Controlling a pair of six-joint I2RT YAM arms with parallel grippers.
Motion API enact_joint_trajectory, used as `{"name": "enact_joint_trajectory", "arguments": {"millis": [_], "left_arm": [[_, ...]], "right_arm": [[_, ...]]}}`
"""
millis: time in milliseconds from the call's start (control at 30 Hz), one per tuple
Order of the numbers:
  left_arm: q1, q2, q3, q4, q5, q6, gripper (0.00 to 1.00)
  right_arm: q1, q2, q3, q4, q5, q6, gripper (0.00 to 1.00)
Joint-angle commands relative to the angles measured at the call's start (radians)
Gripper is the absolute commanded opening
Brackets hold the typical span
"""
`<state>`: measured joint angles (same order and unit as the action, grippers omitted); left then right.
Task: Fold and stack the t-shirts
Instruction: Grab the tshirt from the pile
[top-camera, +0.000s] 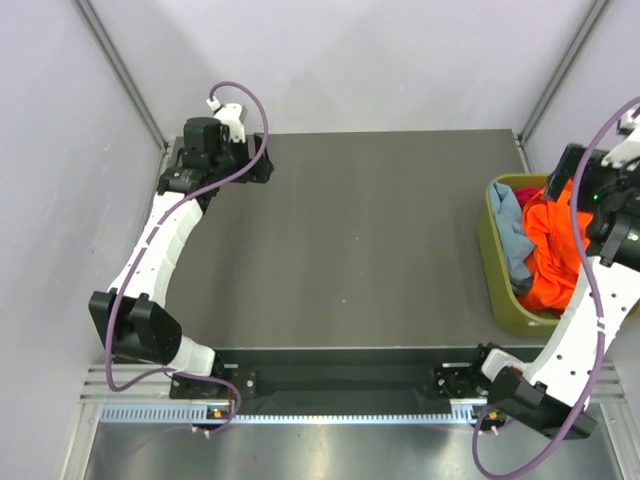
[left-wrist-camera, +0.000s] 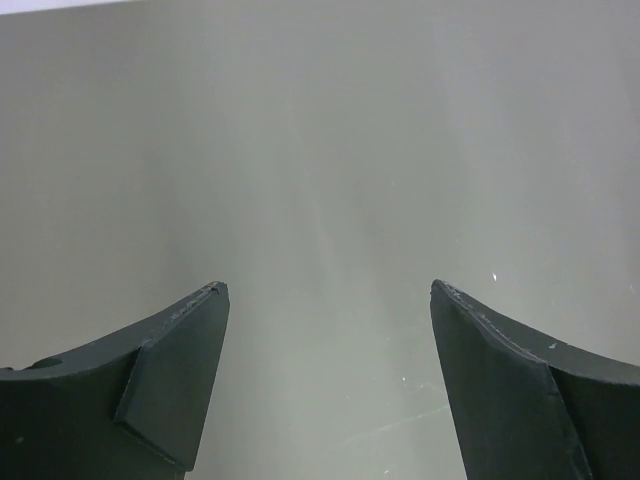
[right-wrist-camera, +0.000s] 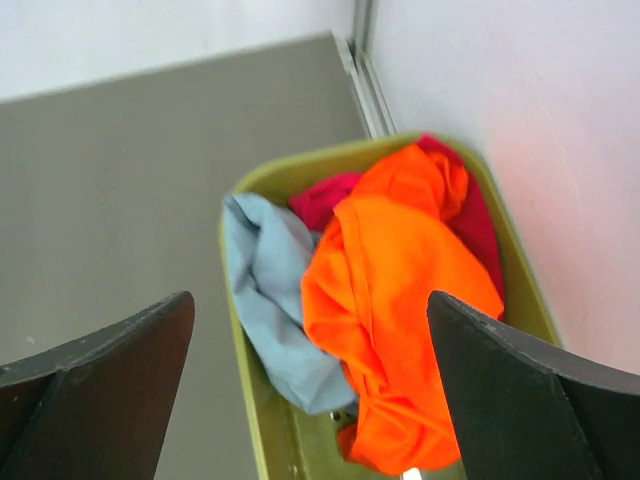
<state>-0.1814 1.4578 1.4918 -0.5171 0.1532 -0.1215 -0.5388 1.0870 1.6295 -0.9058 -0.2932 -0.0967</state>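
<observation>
Orange t-shirt (right-wrist-camera: 400, 300) sits on top in the olive bin (right-wrist-camera: 290, 172) at the table's (top-camera: 350, 250) right edge, grey-blue t-shirt (right-wrist-camera: 265, 290) beside it. Right wrist cam shows the magenta t-shirt (right-wrist-camera: 325, 200) behind them, barely visible from the top cam. Right gripper (right-wrist-camera: 310, 300) hangs above, wide open, empty. Left gripper (left-wrist-camera: 328, 290) is wide too, over the table's far-left corner.

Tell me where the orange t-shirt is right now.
In the top view, the orange t-shirt lies crumpled in the olive-green bin at the right edge of the table, with the grey-blue t-shirt beside it.
</observation>
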Motion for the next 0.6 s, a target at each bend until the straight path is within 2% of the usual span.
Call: {"name": "enact_joint_trajectory", "arguments": {"millis": [0, 33, 133, 267, 433, 567], "left_arm": [[0.002, 0.009, 0.016, 0.049, 0.069, 0.057, 0.86], [0.002, 0.01, 0.004, 0.049, 0.065, 0.072, 0.83], [0.002, 0.01, -0.019, 0.04, 0.063, 0.158, 0.75], [0.003, 0.016, -0.031, 0.064, 0.037, 0.134, 0.79], [0.003, 0.041, -0.005, 0.114, 0.088, 0.089, 0.8], [0.003, 0.073, 0.036, 0.121, 0.104, 0.06, 0.8]], "right_arm": [[-0.009, -0.056, -0.13, 0.062, 0.096, -0.043, 1.0], [-0.009, -0.091, -0.219, 0.12, 0.132, -0.043, 1.0], [-0.009, -0.113, -0.316, 0.136, 0.175, -0.04, 1.0], [-0.009, -0.119, -0.369, 0.159, 0.192, -0.051, 0.99], [-0.009, -0.115, -0.381, 0.229, 0.252, -0.098, 1.0], [-0.009, -0.059, -0.341, 0.235, 0.385, -0.112, 1.0]]}}
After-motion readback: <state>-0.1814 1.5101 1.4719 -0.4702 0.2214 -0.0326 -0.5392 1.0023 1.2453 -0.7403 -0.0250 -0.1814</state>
